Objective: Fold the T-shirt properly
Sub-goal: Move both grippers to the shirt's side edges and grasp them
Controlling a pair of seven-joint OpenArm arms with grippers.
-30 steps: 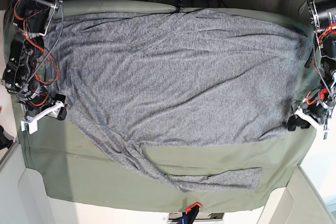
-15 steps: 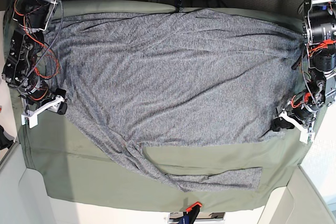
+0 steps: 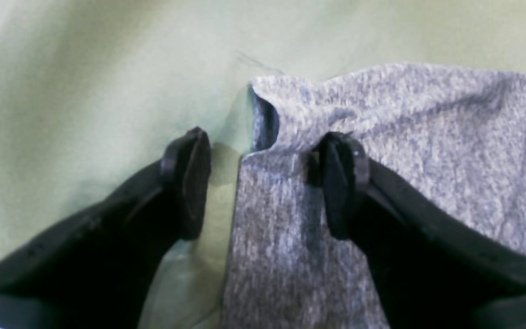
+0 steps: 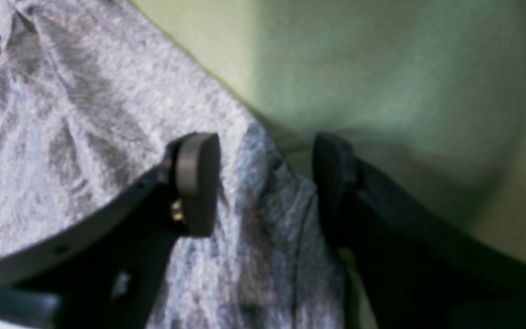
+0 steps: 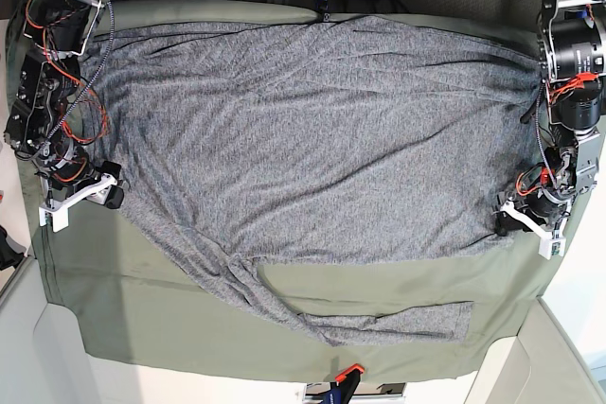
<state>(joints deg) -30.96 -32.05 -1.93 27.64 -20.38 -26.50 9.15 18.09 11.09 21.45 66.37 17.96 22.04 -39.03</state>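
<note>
Across the olive-green table cloth (image 5: 142,319), the T-shirt (image 5: 312,139) lies spread flat, one sleeve trailing toward 6 o'clock. At 3 o'clock the left gripper (image 5: 516,222) stands spread wide over the shirt's corner, one finger on grey knit, one on cloth. At 9 o'clock the right gripper (image 5: 95,198) gapes wide astride the opposite edge, gripping nothing.

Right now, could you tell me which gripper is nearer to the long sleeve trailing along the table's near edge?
Right. The right gripper sits at the T-shirt's edge on the side where the sleeve starts; the left gripper is at the opposite corner, beyond the sleeve's free end.
</note>
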